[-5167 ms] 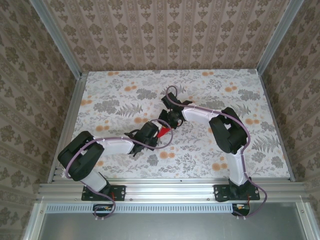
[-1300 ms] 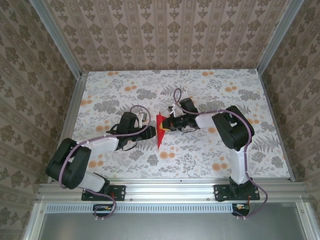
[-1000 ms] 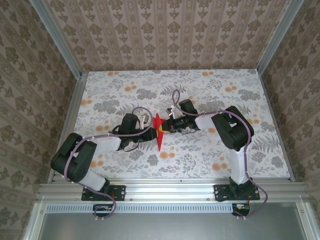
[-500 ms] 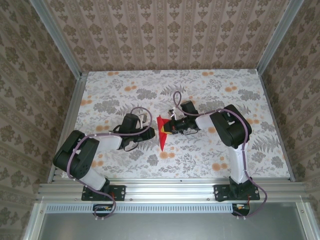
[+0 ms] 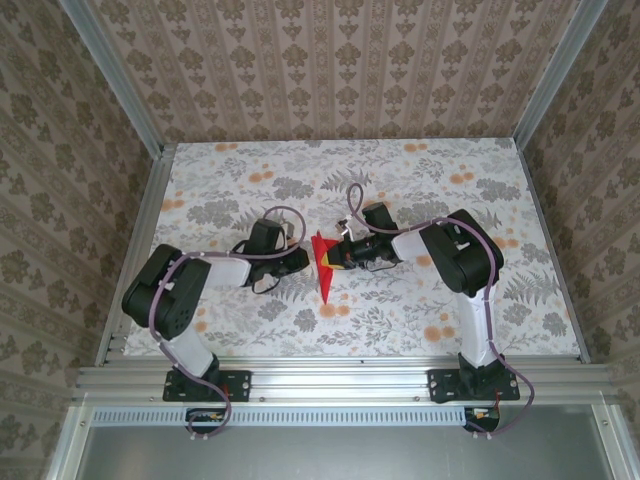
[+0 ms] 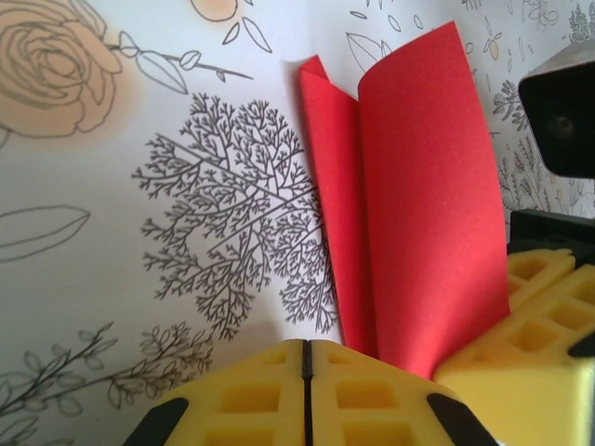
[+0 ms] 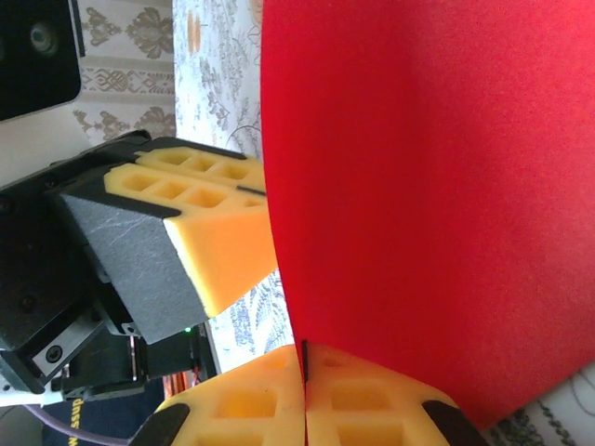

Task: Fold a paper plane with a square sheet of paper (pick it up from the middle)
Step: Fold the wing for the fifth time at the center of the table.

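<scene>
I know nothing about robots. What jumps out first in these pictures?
A bright red folded paper stands out mid-table against the floral tabletop. The right gripper pinches it with yellow pads; the left gripper sits shut beside it.

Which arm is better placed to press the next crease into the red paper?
Left. The right gripper has its jaws shut on the folded red paper, holding it; the left gripper sits beside the fold, jaws shut on nothing, so probably free to press.

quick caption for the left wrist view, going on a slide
Left gripper, jaws shut, beside folded red paper with its flaps splayed over the floral tabletop.
</scene>
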Available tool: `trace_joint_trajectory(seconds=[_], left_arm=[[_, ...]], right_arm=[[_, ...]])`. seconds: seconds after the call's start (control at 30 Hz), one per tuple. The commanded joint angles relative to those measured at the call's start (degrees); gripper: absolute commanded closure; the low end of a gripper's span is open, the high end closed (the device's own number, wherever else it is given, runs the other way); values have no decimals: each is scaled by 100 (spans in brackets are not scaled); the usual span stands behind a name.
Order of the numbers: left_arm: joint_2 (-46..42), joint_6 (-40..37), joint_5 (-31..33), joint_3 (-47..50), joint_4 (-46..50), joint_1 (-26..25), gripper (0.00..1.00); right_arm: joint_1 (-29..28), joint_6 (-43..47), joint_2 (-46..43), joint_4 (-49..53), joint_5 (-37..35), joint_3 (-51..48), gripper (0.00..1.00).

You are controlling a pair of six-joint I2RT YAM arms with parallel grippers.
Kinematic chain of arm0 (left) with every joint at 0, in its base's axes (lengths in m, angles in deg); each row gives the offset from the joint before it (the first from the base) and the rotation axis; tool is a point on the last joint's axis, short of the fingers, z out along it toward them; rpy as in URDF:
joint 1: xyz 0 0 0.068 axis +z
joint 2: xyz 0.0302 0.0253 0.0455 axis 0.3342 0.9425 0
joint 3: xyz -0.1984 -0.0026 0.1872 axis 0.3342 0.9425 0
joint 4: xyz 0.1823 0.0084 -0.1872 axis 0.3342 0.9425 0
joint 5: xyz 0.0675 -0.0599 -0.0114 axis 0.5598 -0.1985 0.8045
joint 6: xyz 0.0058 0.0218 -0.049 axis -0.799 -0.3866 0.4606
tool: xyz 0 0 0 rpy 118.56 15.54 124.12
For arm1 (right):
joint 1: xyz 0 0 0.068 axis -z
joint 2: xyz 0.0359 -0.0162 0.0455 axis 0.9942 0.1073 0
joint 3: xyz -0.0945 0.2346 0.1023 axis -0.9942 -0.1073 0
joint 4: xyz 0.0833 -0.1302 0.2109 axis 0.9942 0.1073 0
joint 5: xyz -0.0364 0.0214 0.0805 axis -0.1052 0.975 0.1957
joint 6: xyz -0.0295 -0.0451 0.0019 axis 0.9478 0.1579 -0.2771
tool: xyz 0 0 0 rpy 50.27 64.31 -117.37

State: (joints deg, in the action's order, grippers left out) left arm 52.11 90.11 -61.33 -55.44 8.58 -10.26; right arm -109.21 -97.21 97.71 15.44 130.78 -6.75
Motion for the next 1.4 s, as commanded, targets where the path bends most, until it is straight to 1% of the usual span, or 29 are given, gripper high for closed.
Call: trace_joint_trajectory(seconds=[0.0, 0.47, 0.73, 0.87, 1.03, 1.17, 1.27, 1.37], left_arm=[[107, 124, -173, -278, 4, 51, 91], [620, -46, -198, -639, 291, 51, 91], [679, -251, -190, -854, 663, 56, 90], [191, -365, -141, -788, 890, 77, 83], [-711, -431, -94, -159, 940, 78, 73], [-1362, -551, -34, 481, 824, -11, 64], [-1775, -780, 190, 764, 885, -177, 59], [-1978, -1203, 578, 767, 1122, -446, 55]], right_arm=[[13, -126, -131, -297, 282, -93, 93], [11, -355, -174, -585, 372, -143, 93], [6, -415, -217, -628, 249, -151, 93], [-2, -942, -253, -1075, -142, -278, 93], [-57, -1743, -265, -1811, -819, -471, 93], [-91, -2059, -279, -1949, -1212, -425, 93], [-91, -2211, -283, -1925, -1358, -375, 93], [-98, -2358, -279, -1863, -1403, -323, 93]])
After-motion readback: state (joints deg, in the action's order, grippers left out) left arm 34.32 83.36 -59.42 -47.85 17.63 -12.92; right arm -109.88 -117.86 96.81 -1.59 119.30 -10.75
